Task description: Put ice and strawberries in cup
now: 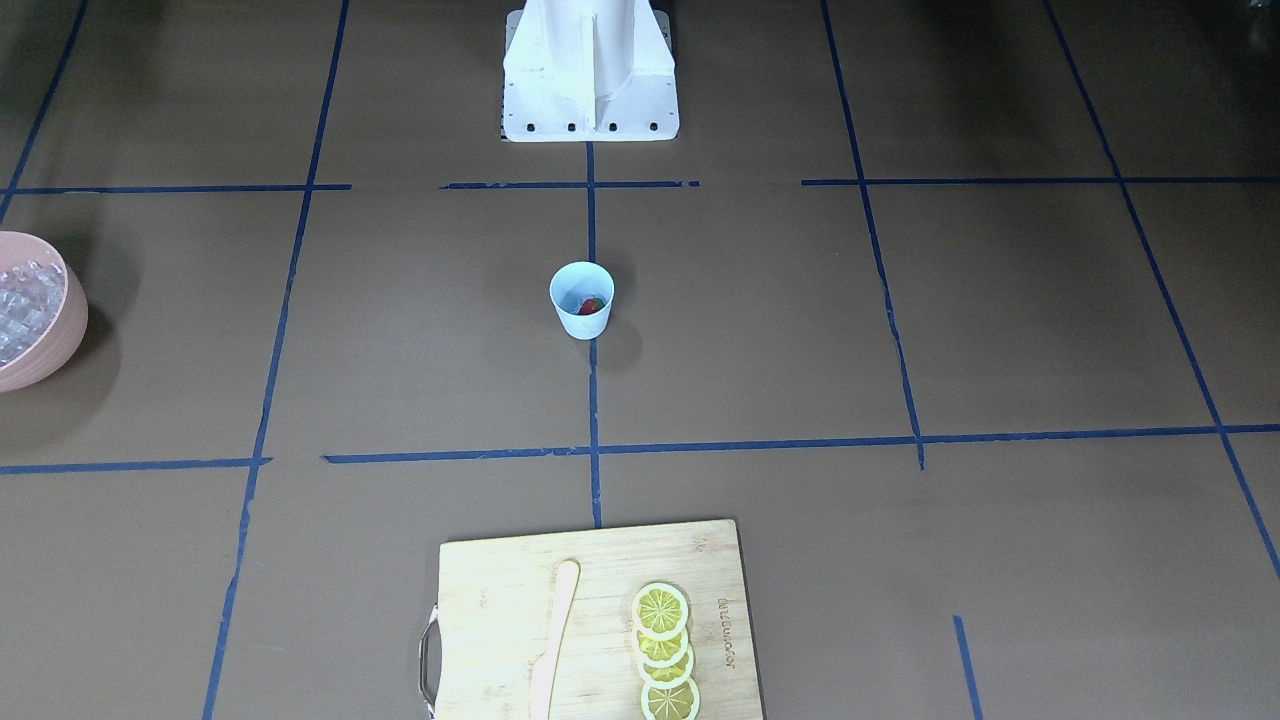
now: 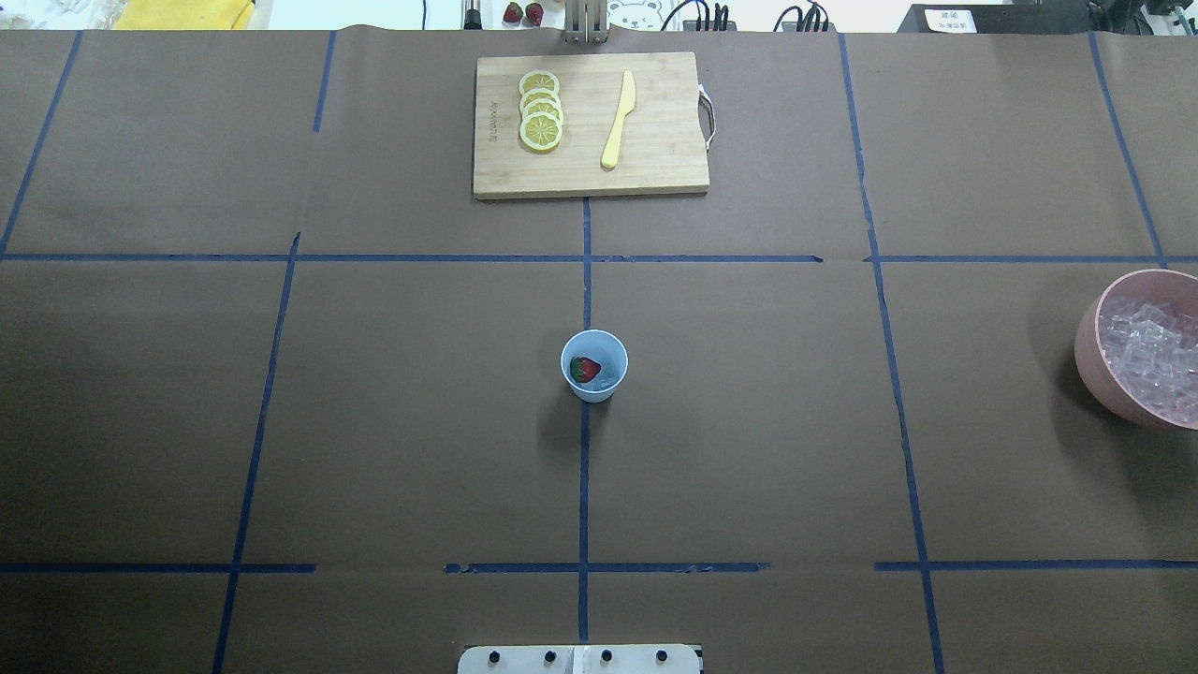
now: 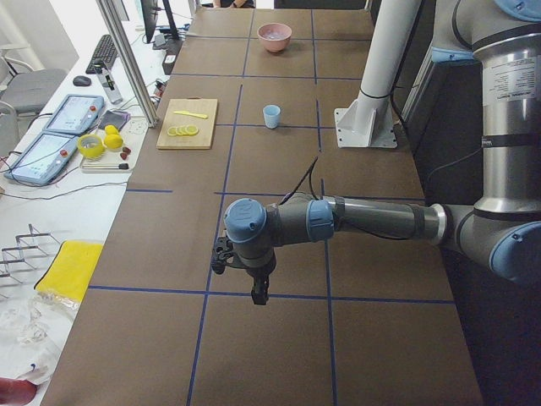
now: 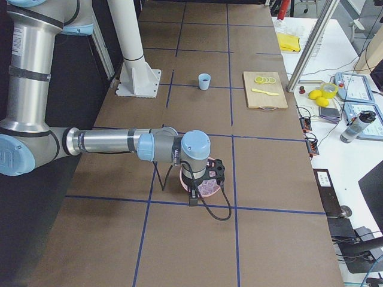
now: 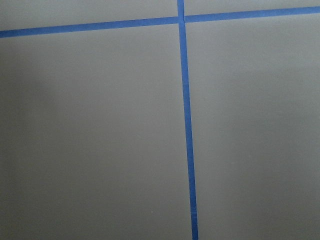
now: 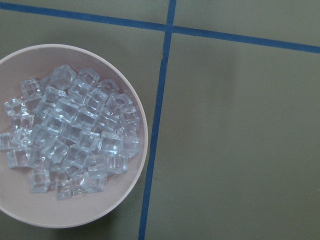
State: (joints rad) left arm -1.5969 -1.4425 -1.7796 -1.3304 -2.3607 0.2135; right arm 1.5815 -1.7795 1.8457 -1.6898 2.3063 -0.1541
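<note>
The light blue cup (image 1: 581, 300) (image 2: 594, 365) stands upright at the middle of the table, on a blue tape line. A red strawberry (image 1: 592, 306) (image 2: 585, 369) lies inside it. The ice (image 6: 75, 135) (image 2: 1146, 360) is heaped in a pink bowl (image 6: 141, 150) (image 1: 60, 340) at the table's end on my right side. My right gripper (image 4: 192, 200) hangs point-down over that bowl, shown only in the exterior right view, so I cannot tell its state. My left gripper (image 3: 260, 293) hangs over bare table far from the cup, and I cannot tell its state either.
A wooden cutting board (image 1: 500, 620) (image 2: 655, 168) lies at the table's far edge with several lemon slices (image 1: 663, 650) and a yellow knife (image 1: 555, 640) on it. The robot's white base (image 1: 590, 90) stands behind the cup. Blue tape lines grid the brown table.
</note>
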